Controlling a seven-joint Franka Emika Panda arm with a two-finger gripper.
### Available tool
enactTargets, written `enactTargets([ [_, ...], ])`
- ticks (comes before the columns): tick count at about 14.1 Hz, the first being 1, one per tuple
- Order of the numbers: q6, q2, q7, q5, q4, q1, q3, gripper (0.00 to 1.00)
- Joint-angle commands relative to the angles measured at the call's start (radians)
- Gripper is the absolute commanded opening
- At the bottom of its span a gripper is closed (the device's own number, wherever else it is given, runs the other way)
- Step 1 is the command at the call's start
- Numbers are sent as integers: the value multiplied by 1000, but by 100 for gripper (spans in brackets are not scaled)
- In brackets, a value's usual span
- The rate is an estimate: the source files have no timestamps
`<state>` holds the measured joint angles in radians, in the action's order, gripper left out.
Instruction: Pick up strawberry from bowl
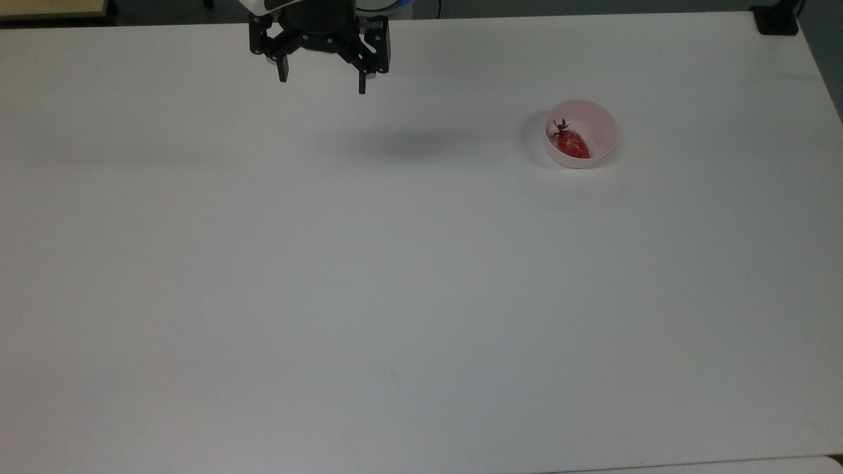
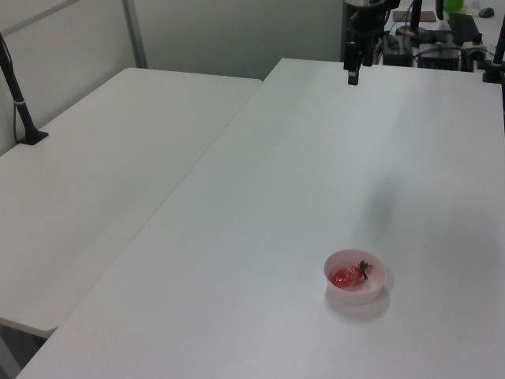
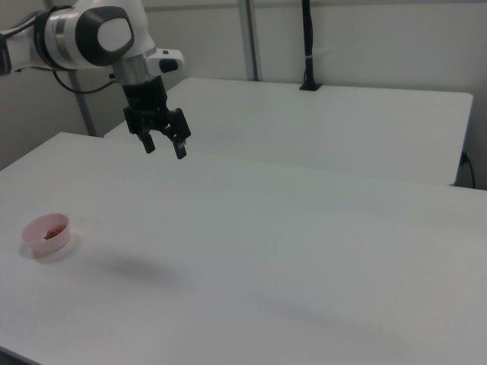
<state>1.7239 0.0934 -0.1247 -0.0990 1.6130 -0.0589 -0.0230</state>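
Note:
A glossy red strawberry [image 1: 571, 143] with a dark spiky stem lies inside a small pale pink bowl [image 1: 596, 125] on the white table, toward the top view's right. The same bowl [image 2: 372, 290] holds the strawberry [image 2: 346, 276] near the bottom of the left view, and the bowl [image 3: 39, 225] sits at the right view's far left. My gripper [image 1: 322, 80] hangs open and empty above the table near the top view's upper edge, well to the left of the bowl. In the right view the gripper [image 3: 164, 147] floats high over the table.
The white table [image 1: 329, 296] spreads wide around the bowl. A second white table [image 2: 102, 174] adjoins it on the left view's left, with a black post [image 2: 20, 103] clamped to it. Cables and equipment [image 2: 442, 47] sit beyond the far edge.

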Motion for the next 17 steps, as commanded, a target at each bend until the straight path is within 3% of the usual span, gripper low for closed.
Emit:
enactTargets([
  [1, 17, -18, 2, 5, 25, 2, -3, 100],
  [11, -6, -3, 23, -7, 25, -24, 5, 100],
  [12, -10, 2, 39, -1, 27, -89, 3, 100],
  [17, 8, 72, 51, 53, 19, -266, 3, 100],
])
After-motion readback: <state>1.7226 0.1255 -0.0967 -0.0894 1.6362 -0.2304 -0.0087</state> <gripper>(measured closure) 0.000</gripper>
